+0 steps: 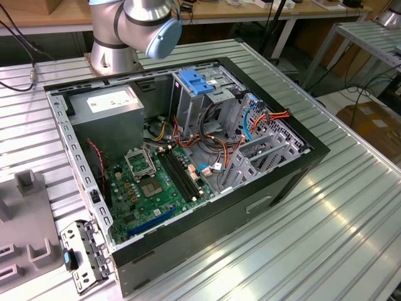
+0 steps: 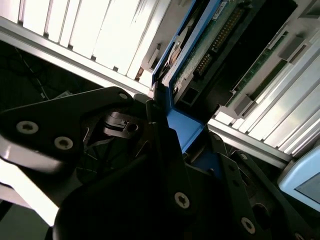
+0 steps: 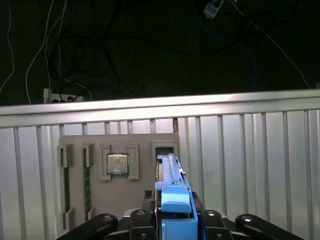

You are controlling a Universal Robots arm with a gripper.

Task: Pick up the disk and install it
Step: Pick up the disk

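Observation:
The disk [image 3: 169, 172] is held in the air above a grey holder tray [image 3: 142, 195], its blue rail and blue end tab facing the first wrist view. My gripper [image 3: 175, 219] sits at that tab, a dark finger [image 3: 145, 220] against each side of it, so it looks shut on the disk. In the second wrist view the disk [image 2: 212, 42] shows its blue frame and circuit board, and the gripper [image 2: 182, 131] holds the blue end. The open computer case [image 1: 294, 169] lies on the table in the exterior view.
The holder tray carries a processor chip [image 3: 117, 164] and memory sticks [image 3: 86, 185]. The slatted aluminium table [image 3: 250, 165] ends just beyond the tray, with cables on the dark floor behind. Inside the case are a motherboard [image 1: 156, 182], a blue latch plate [image 1: 199, 81] and drive cages [image 1: 263, 150].

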